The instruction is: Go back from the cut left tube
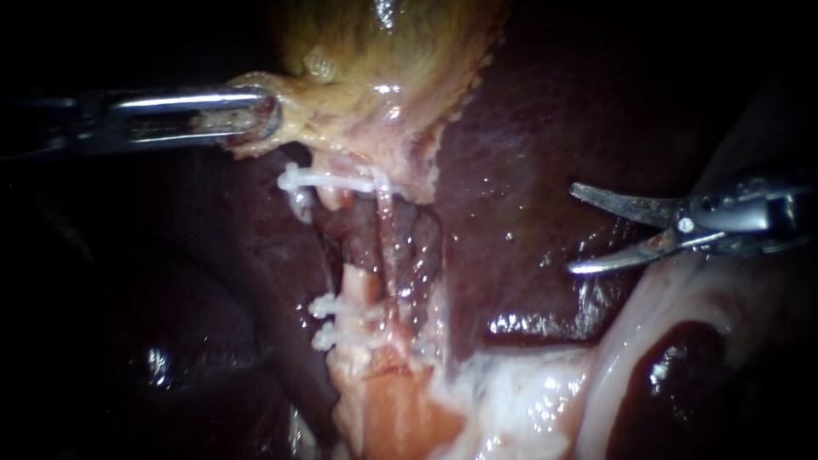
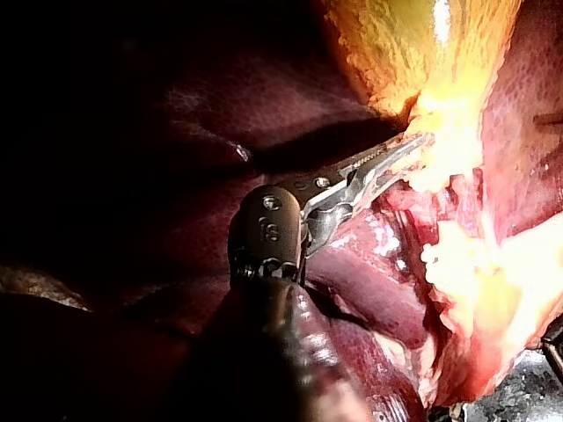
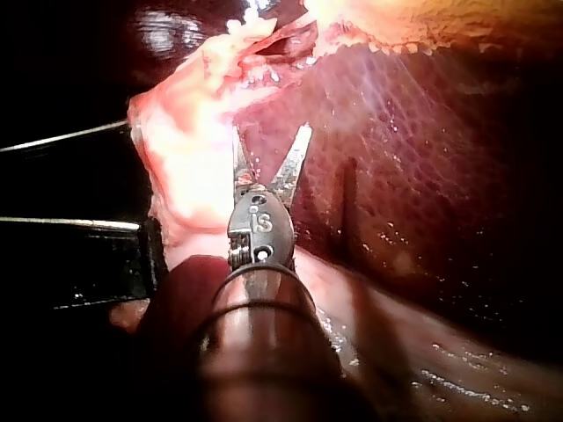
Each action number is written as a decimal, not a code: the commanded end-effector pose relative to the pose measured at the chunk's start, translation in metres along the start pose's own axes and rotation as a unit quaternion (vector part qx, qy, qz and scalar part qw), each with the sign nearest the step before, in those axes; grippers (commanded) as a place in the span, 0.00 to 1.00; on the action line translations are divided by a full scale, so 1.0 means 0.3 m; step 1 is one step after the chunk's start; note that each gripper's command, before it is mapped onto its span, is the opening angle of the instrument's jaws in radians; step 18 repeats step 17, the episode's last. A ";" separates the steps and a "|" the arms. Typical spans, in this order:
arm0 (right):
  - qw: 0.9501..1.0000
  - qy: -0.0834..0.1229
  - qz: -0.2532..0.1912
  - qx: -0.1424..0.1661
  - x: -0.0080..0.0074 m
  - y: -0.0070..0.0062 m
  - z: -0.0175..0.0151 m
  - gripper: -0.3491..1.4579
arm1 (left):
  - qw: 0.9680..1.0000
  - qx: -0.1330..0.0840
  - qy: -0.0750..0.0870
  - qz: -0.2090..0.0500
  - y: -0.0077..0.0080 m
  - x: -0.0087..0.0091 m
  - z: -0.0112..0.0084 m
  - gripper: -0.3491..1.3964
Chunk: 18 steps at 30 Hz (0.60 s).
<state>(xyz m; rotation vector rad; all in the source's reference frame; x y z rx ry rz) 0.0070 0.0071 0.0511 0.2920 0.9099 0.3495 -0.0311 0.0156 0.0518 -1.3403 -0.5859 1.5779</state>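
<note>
The left tube is cut through. Its upper stump (image 1: 334, 198) hangs under a white clip (image 1: 328, 180), and its lower stump (image 1: 361, 285) stands above two white clips (image 1: 341, 322). A thin pale tube (image 1: 386, 234) runs unbroken just right of the gap. My right instrument (image 1: 573, 228) has two blades standing open over the dark liver (image 1: 511, 170), well right of the tubes, with nothing between them; its blades (image 3: 271, 132) also show apart in the right wrist view. My left instrument (image 1: 256, 119) is shut on the yellowish gallbladder (image 1: 375, 60) edge, and the left wrist view shows those jaws (image 2: 400, 154) holding it.
Pale fatty tissue (image 1: 528, 400) lies below the right instrument's blades. Dark liver (image 1: 213, 281) fills the left side under the left shaft. In the right wrist view, pale tissue (image 3: 193, 158) lies beside the blades.
</note>
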 end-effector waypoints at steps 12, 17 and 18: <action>1.000 0.000 0.000 0.000 -0.0005 0.0002 0.000 0.99 | 1.000 -0.003 -0.005 0.000 -0.0009 -0.0035 0.0056 0.00; 1.000 0.004 0.001 0.018 0.0009 0.0007 0.001 0.99 | 1.000 -0.003 -0.007 0.000 -0.0006 -0.0036 0.0045 0.00; 1.000 0.004 0.001 0.018 0.0009 0.0007 0.001 0.99 | 1.000 -0.003 -0.007 0.000 -0.0006 -0.0036 0.0045 0.00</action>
